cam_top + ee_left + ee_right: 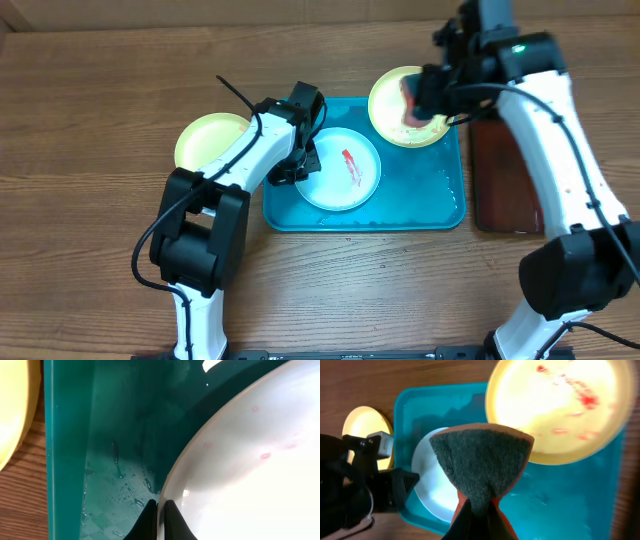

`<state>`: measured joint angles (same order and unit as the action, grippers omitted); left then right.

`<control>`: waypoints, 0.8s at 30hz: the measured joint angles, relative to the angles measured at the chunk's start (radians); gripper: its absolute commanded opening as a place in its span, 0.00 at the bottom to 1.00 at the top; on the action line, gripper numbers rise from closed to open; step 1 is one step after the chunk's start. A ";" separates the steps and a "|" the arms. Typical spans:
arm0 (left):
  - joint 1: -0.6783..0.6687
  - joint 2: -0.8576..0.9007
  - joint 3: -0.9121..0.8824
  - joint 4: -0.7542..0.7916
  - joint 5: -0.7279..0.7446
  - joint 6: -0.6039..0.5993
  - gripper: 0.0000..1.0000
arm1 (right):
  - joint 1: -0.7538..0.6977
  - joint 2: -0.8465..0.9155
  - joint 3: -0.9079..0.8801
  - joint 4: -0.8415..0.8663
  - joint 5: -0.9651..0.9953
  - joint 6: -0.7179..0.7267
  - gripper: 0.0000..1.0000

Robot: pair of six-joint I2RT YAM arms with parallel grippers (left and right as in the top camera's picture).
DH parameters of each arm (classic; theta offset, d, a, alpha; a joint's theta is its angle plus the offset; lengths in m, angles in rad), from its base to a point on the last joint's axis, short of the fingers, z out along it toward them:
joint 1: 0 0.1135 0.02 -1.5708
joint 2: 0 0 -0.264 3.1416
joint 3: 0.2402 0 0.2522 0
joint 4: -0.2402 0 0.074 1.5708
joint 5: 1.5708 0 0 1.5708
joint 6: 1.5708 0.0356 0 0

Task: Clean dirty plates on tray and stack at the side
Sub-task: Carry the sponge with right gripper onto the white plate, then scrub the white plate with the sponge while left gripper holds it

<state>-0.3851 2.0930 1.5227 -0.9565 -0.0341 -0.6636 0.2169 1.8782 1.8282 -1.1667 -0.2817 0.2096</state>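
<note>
A pale plate point(340, 168) with a red sauce streak lies in the turquoise tray point(430, 190). My left gripper point(300, 165) is at its left edge. In the left wrist view the gripper point(161, 506) is shut on the plate's point(250, 475) rim, above the wet tray floor point(120, 420). A sauce-spotted yellow plate point(395, 120) rests at the tray's far right corner. Above it my right gripper point(425, 100) is shut on an orange sponge point(410, 108). From the right wrist, the gripper point(479, 510) holds the sponge's grey scouring face point(482, 460) out over the tray point(560, 495), near the yellow plate point(555, 410).
A second yellow plate point(210, 140) sits on the wooden table left of the tray, with no sauce visible on it. A dark red-brown tray point(505, 180) lies right of the turquoise one, under my right arm. Bare wood stretches in front of the trays.
</note>
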 measured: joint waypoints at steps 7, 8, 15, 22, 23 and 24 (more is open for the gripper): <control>0.026 0.000 0.000 0.003 0.025 0.000 0.04 | 0.118 0.000 -0.211 0.246 0.036 0.159 0.04; 0.027 0.000 0.000 0.003 0.027 0.000 0.04 | 0.129 0.000 -0.234 0.277 0.043 0.182 0.04; 0.032 0.000 0.000 0.034 0.054 0.029 0.04 | 0.166 0.000 -0.402 0.482 0.078 0.314 0.04; 0.044 0.000 0.000 0.038 0.092 0.072 0.04 | 0.166 0.024 -0.435 0.521 0.106 0.352 0.04; 0.046 0.000 0.000 0.039 0.097 0.076 0.04 | 0.166 0.039 -0.436 0.530 0.102 0.356 0.04; 0.047 0.000 0.000 0.039 0.102 0.080 0.04 | 0.166 0.052 -0.435 0.538 0.097 0.358 0.04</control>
<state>-0.3378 2.0930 1.5227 -0.9176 0.0681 -0.5835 0.3832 1.9305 1.3930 -0.6289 -0.1852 0.5674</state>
